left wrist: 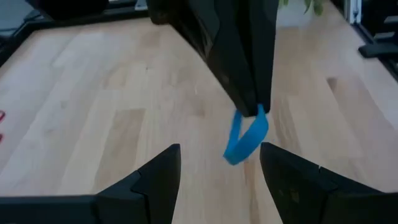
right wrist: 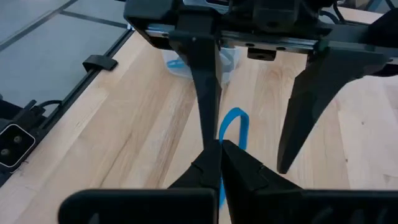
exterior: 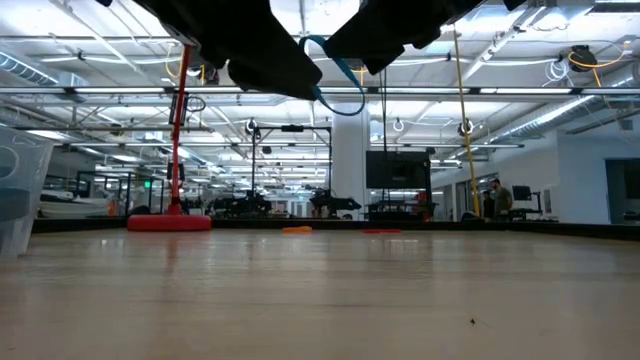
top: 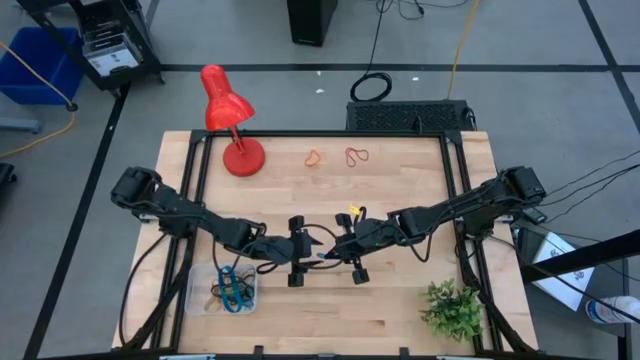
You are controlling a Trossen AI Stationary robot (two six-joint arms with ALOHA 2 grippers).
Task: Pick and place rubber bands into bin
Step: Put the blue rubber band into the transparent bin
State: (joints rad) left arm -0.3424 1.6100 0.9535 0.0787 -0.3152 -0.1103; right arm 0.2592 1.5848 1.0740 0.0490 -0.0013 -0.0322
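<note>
Right gripper (right wrist: 221,155) fingers pinch a blue rubber band (left wrist: 245,138) above the table (top: 400,190); left gripper (left wrist: 219,165) fingers spread, facing it.

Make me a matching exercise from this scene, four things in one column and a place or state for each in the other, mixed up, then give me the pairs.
Things:
1. blue rubber band
2. left end effector
3. bin
4. red lamp

Places or states:
A. on the table's near left part, rubber bands already in it
B. open, facing the hanging band
C. at the table's far left, standing
D. pinched in the shut right end effector, hanging above the table

Pairs: 1-D, 2-B, 3-A, 4-C
</note>
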